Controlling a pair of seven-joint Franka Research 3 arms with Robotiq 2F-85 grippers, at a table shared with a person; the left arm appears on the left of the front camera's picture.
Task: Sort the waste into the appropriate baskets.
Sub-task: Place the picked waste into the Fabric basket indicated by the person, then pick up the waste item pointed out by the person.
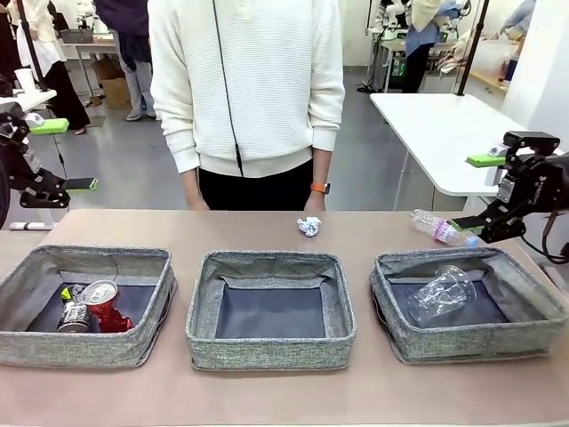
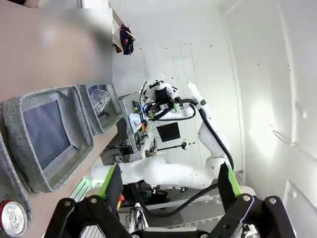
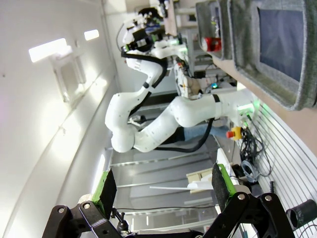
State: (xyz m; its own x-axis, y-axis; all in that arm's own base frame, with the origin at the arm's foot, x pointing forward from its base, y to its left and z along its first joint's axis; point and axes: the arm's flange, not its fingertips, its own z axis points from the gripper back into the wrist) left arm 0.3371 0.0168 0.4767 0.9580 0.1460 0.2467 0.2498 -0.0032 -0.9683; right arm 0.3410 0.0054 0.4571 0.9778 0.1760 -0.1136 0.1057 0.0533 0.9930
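Observation:
Three grey woven baskets stand in a row. The left basket [image 1: 80, 349] holds a crushed red can [image 1: 105, 305] and a silver-dark can [image 1: 73, 317]. The middle basket [image 1: 271, 352] has a bare dark bottom. A clear plastic cup [image 1: 442, 291] lies in the right basket [image 1: 480, 345]. Beyond them on the table lie a crumpled white paper ball [image 1: 308, 226] and a clear bottle [image 1: 440, 228] with a pink label. My left gripper [image 1: 64, 156] hangs open at the far left, off the table. Above the right basket's far corner my right gripper [image 1: 477, 191] is open and high over the table.
A person in a white sweater stands at the far edge, hands down by the table. In the left wrist view the open gripper [image 2: 169, 183] faces the right arm, with the middle basket [image 2: 81, 129] and cup [image 2: 99, 100] at left. The right wrist view shows its open gripper [image 3: 163, 188] and the red can [image 3: 213, 43].

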